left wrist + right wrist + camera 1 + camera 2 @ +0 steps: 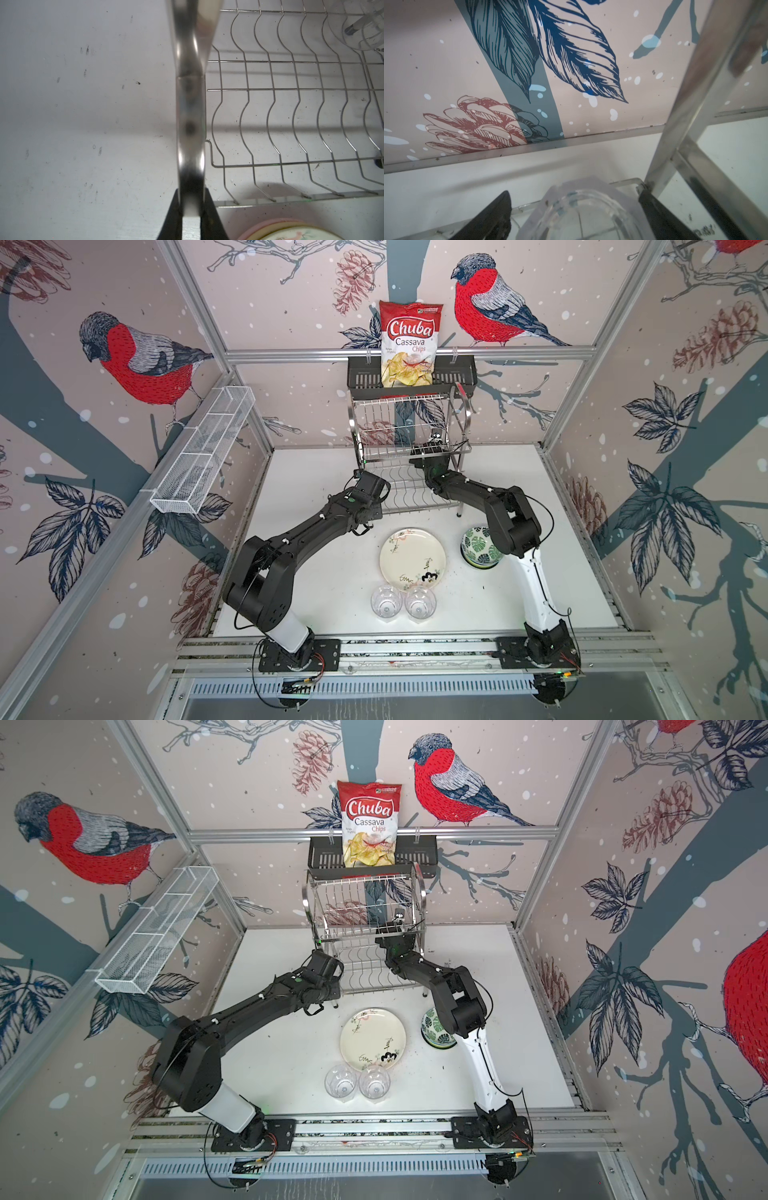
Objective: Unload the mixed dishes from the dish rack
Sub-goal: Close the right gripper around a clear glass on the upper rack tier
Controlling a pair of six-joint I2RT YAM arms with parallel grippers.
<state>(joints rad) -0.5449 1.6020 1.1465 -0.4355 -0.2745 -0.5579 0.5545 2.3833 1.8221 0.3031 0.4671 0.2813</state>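
The chrome dish rack (409,435) stands at the back of the table. My left gripper (192,197) is shut on the dish rack's shiny left side bar (190,116). My right gripper (574,194) reaches into the rack's far right corner and stands open around a clear tumbler (581,214), with a gap showing beside one finger. Both rack tiers otherwise look bare. On the table lie a cream floral plate (412,559) with a pink rim (259,226) under it, a stack of bowls topped by a green-leaf bowl (478,549), and two tumblers (386,601) (420,602).
A chips bag (409,344) stands in a black slotted basket (361,377) hung on the back rail just above the rack. A long white mesh tray (203,452) hangs on the left wall. My right forearm passes over the bowl stack.
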